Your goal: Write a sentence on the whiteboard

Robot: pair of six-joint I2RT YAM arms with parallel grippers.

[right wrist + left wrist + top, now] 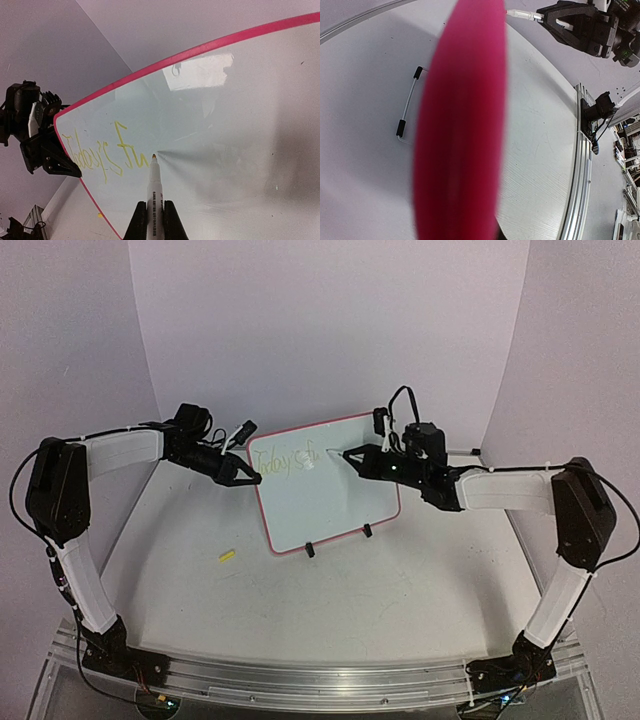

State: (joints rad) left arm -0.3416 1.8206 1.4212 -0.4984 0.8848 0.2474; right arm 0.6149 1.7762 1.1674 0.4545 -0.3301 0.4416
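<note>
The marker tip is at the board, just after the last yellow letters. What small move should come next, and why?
Probably the right gripper should draw the marker on along the line to form the next letter: the sentence looks unfinished, the tip sits just past its last stroke, and the left gripper holds the whiteboard edge.

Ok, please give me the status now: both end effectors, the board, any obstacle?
Left end effector shut on red-framed white whiteboard edge. Right end effector shut on white marker, tip at board. Yellow-green handwriting unfinished. Nothing blocking.
</note>
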